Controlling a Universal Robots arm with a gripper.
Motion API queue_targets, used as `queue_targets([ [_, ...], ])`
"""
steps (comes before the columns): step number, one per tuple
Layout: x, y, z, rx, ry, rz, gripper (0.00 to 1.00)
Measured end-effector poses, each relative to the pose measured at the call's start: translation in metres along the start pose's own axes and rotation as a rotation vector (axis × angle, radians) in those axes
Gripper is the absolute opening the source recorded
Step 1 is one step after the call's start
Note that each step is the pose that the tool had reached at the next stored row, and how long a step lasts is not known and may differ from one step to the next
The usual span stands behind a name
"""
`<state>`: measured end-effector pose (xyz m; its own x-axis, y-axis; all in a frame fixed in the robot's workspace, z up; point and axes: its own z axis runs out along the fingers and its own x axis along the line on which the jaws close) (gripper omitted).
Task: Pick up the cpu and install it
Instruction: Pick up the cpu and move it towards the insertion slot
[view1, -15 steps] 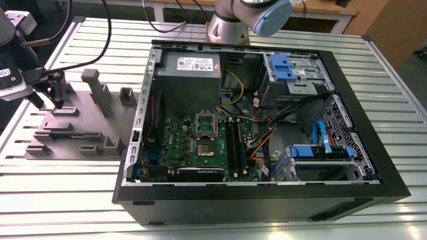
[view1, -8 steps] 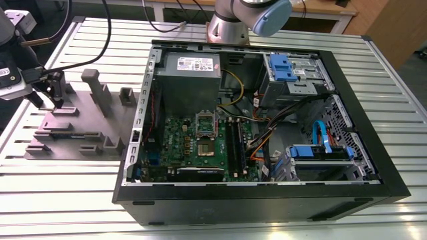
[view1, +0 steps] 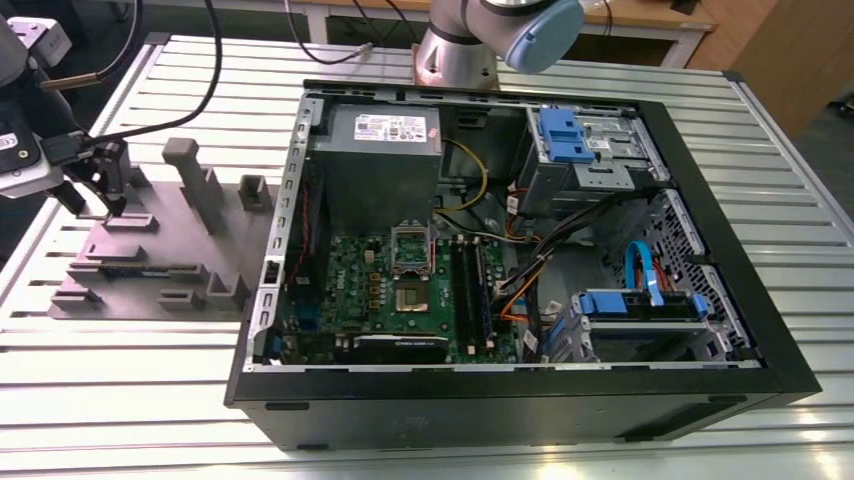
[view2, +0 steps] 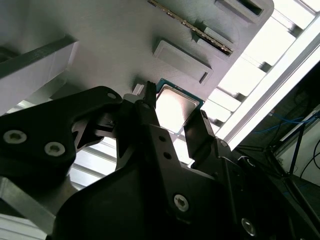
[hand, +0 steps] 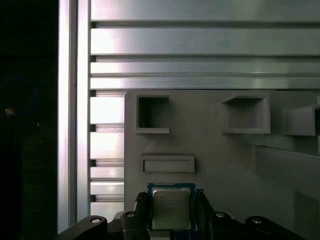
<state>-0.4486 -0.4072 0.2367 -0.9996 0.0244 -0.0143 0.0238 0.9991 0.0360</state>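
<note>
**Foreground.** The end effector (hand: 171, 196) stood low over a grey moulded holder (hand: 220, 165) at the exterior view's left (view1: 111, 208). In both wrist views its two dark fingers (view2: 197, 132) lay against opposite edges of the cpu (hand: 171, 210), clamped on the chip. The cpu (view2: 176, 109) showed its silver-grey metal top and thin greenish rim, lying flat and square between the fingers over the far left edge of the holder. It had cleared the holder.

**Middle ground.** The holder (view1: 147, 265) carried shallow rectangular pockets and several upright posts. It rested on a slatted aluminium surface (view1: 160, 340).

**Background.** Beside the holder, toward the exterior view's right, an open black computer case (view1: 534, 400) lay on its side on the same surface. Inside were a green motherboard (view1: 400, 290) with an uncovered processor socket (view1: 411, 262), well apart from the cpu, and a grey power supply (view1: 380, 130) farther back. Blue drive brackets (view1: 574, 130) sat at the far right corner. Behind the case rose the arm's base (view1: 461, 50).
</note>
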Motion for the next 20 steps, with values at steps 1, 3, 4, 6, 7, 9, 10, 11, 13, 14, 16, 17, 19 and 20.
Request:
queue_targets([
  [1,0.0000,0.0000,-0.0001,0.0000,0.0000,0.000,0.47],
  [3,0.0000,0.0000,-0.0003,0.0002,0.0000,0.000,0.47],
  [4,0.0000,0.0000,-0.0003,0.0002,0.0000,0.000,0.47],
  [6,0.0001,0.0000,-0.0004,0.0003,0.0002,0.000,0.47],
  [7,0.0001,0.0000,-0.0004,0.0004,0.0000,0.000,0.47],
  [9,0.0001,0.0000,-0.0003,0.0004,-0.0001,0.000,0.47],
  [10,0.0001,0.0000,-0.0004,0.0004,-0.0003,0.000,0.47],
  [11,0.0001,0.0000,-0.0006,0.0004,-0.0002,0.000,0.47],
  [13,0.0001,0.0000,-0.0010,0.0004,0.0000,0.000,0.47],
  [14,0.0001,0.0001,-0.0014,0.0005,0.0001,0.000,0.47],
  [16,0.0001,0.0001,-0.0018,0.0004,-0.0001,0.000,0.47],
  [17,0.0001,0.0001,-0.0020,0.0004,-0.0002,0.000,0.47],
  [19,0.0001,0.0001,-0.0027,0.0005,0.0000,0.000,0.47],
  [20,0.0001,0.0001,-0.0031,0.0005,0.0001,0.000,0.47],
])
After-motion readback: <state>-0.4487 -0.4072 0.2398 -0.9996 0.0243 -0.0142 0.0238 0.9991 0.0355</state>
